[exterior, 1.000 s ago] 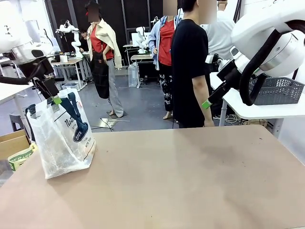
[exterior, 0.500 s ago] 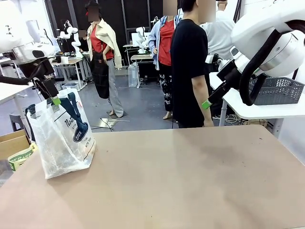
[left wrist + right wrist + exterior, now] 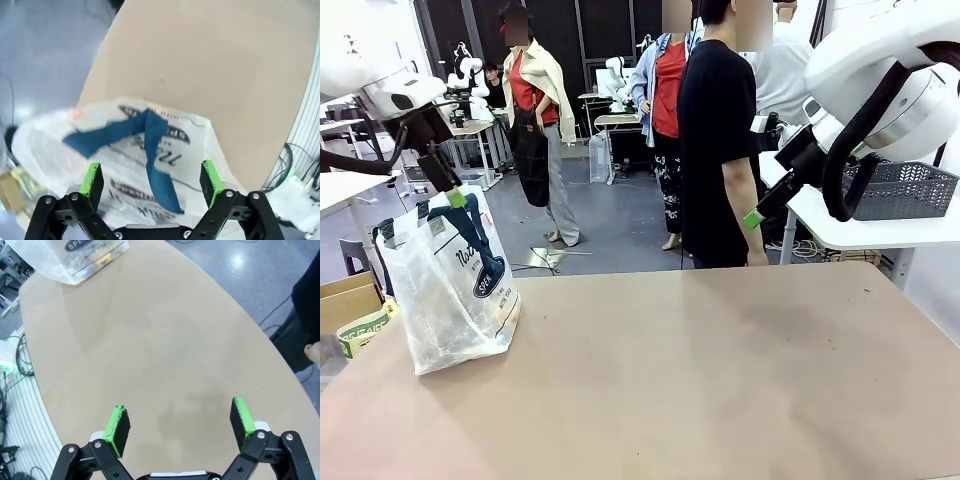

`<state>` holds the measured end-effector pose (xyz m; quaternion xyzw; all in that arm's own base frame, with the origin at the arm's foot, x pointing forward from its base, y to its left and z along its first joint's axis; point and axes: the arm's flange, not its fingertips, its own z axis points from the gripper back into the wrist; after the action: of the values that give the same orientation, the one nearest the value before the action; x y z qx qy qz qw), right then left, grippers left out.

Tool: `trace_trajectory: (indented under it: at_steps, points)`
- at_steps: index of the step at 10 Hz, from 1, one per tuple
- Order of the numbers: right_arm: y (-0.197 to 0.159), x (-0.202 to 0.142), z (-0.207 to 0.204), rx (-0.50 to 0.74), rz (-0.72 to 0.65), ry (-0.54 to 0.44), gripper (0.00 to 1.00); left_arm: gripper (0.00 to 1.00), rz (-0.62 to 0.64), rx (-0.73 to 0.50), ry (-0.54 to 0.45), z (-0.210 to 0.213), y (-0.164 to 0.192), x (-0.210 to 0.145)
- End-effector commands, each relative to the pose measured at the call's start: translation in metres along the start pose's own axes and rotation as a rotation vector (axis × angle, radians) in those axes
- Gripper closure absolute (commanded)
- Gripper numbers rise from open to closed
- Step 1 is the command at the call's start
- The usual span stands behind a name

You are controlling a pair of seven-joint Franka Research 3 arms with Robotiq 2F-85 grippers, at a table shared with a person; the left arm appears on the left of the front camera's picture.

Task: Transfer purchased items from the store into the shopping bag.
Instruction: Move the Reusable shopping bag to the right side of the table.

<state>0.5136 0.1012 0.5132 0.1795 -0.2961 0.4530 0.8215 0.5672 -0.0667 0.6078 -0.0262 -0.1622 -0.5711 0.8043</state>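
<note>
From my seat the front view is evenly lit from overhead, bright enough that the table (image 3: pixel 700 370) shows only faint soft shadows. The white arm casings at the top corners blow out to near pure white. My left wrist view is soft with blur: the shopping bag (image 3: pixel 125 150) just beyond the left gripper (image 3: pixel 151 181) is smeared, its print hard to read, and the floor past it glares pale blue. My right wrist view is sharper; under the right gripper (image 3: pixel 181 424) a dim shadow lies on the tabletop, whose edges bow from wide-angle distortion.
</note>
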Motion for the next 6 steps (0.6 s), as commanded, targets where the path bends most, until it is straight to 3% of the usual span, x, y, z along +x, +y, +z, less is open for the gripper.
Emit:
trace_trajectory:
  at_steps: [1, 4, 6]
  points:
    - [-0.001, 0.002, 0.002, 0.007, -0.009, 0.013, 0.0, 0.0, -0.158, -0.016, -0.118, -0.004, 0.001, 0.018]
    - [-0.001, 0.002, 0.002, 0.007, -0.009, 0.013, 0.0, 0.0, -0.37, -0.084, -0.333, -0.009, -0.021, 0.046]
    - [-0.001, 0.002, 0.002, 0.007, -0.009, 0.013, 0.0, 0.0, -0.398, -0.15, -0.416, -0.013, -0.023, 0.051]
